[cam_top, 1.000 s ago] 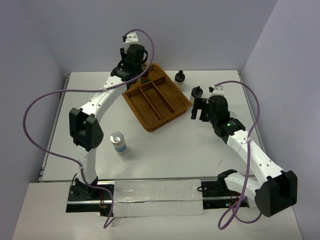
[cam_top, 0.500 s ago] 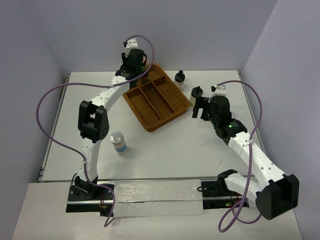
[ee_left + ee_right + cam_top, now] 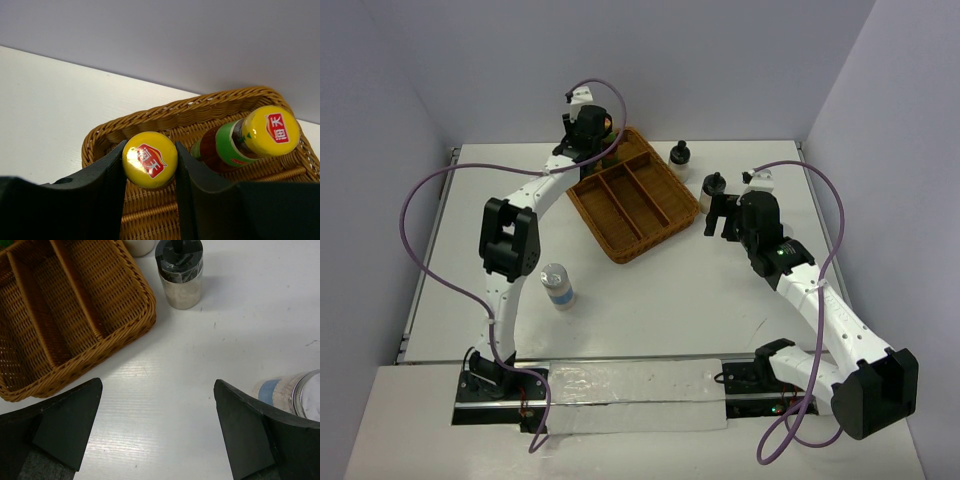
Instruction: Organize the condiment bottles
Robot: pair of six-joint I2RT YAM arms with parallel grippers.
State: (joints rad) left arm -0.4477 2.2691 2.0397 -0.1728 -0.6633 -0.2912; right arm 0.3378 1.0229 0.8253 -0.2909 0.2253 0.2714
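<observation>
L gripper (image 3: 150, 152) is clamped on a yellow-cap bottle (image 3: 149, 161): both fingers (image 3: 107, 190) press the cap's sides, bottle upright btw them, over the far corner of the wicker basket (image 3: 165, 112). Can't tell if its base rests on the basket floor. Second yellow-cap bottle (image 3: 267, 131), red-green label, leans tilted inside the basket just right of the held one, near it but not touching, outside the jaws. Which compartment, can't tell.

R gripper (image 3: 157, 405) stands wide open and holds nothing, well above bare table (image 3: 190, 365). Black-capped bottle (image 3: 180, 275) stands upright ahead of it, just beside the basket's corner, well clear of the fingers. Blue-label bottle (image 3: 292, 392) w/ silver cap sits at the view's right edge, partly cut off, just outside that side's finger, not btw the jaws.

Top view: another blue-label bottle (image 3: 557, 285) stands alone near the L arm's elbow, well apart from both grippers. Another black-capped bottle (image 3: 679, 153) stands by the basket's far side.
</observation>
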